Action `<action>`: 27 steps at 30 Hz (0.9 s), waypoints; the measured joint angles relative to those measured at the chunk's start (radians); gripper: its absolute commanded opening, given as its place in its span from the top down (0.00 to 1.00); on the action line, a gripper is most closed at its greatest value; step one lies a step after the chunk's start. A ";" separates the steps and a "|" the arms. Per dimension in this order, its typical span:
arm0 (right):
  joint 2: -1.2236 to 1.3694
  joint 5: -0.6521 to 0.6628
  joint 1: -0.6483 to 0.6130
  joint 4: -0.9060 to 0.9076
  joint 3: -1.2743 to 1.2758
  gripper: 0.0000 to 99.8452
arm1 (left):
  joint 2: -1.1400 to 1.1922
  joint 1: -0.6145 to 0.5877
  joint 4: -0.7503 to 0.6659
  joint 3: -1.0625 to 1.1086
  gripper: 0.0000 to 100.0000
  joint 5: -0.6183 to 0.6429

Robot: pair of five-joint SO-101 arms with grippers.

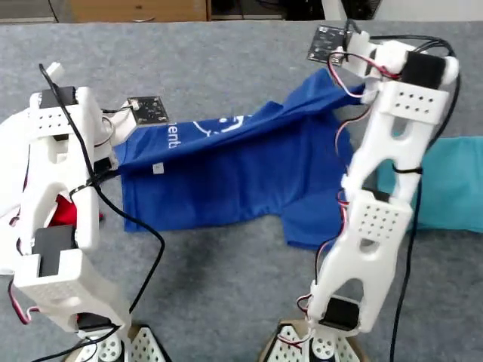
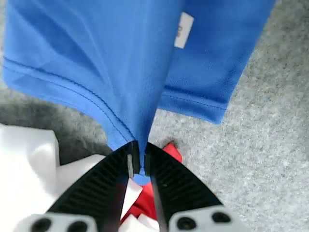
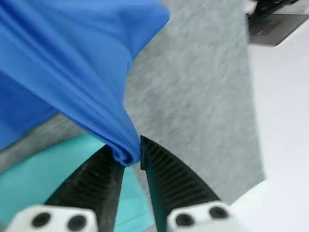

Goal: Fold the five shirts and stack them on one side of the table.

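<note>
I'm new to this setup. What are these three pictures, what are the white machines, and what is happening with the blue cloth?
The white machines are two robot arms, side by side at a grey-covered table. One picture looks down from above. The other two come from a camera on each arm's wrist, so the black fingers there belong to that arm. The left gripper and the right gripper each pinch an edge of the blue shirt, holding it stretched between them. A teal cloth lies by the right arm. A red cloth and a white cloth lie by the left.
</note>
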 measured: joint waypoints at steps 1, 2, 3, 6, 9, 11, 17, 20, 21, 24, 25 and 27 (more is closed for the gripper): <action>-0.046 -0.002 0.011 0.000 0.071 1.00 | 0.000 -0.011 0.000 0.000 0.98 0.000; -0.095 -0.002 0.025 0.000 0.150 1.00 | 0.000 -0.025 0.000 0.000 0.98 0.000; -0.146 -0.008 0.031 0.000 0.233 1.00 | 0.000 -0.032 0.000 0.000 0.98 0.000; -0.279 -0.032 0.029 0.000 0.482 1.00 | 0.000 -0.034 0.005 0.003 0.98 0.000; -0.365 -0.038 0.031 -0.005 0.690 1.00 | 0.000 -0.037 0.006 0.003 0.98 0.000; -0.404 -0.038 0.041 -0.037 0.802 1.00 | 0.012 -0.037 0.006 0.003 0.98 0.000; -0.470 -0.052 0.052 -0.143 0.988 1.00 | 0.032 -0.037 0.049 0.003 0.98 0.000; -0.471 -0.112 0.028 -0.149 1.019 1.00 | 0.041 -0.037 0.098 -0.015 0.98 0.002; -0.471 -0.141 0.011 -0.152 1.028 1.00 | 0.041 -0.035 0.103 -0.023 0.97 0.014; -0.471 -0.209 -0.041 -0.155 1.063 1.00 | 0.041 -0.032 0.109 -0.034 0.91 0.057; -0.471 -0.218 -0.060 -0.155 1.073 1.00 | 0.041 -0.031 0.112 -0.034 0.91 0.064; -0.471 -0.229 -0.083 -0.155 1.076 1.00 | 0.041 -0.031 0.115 -0.034 0.93 0.083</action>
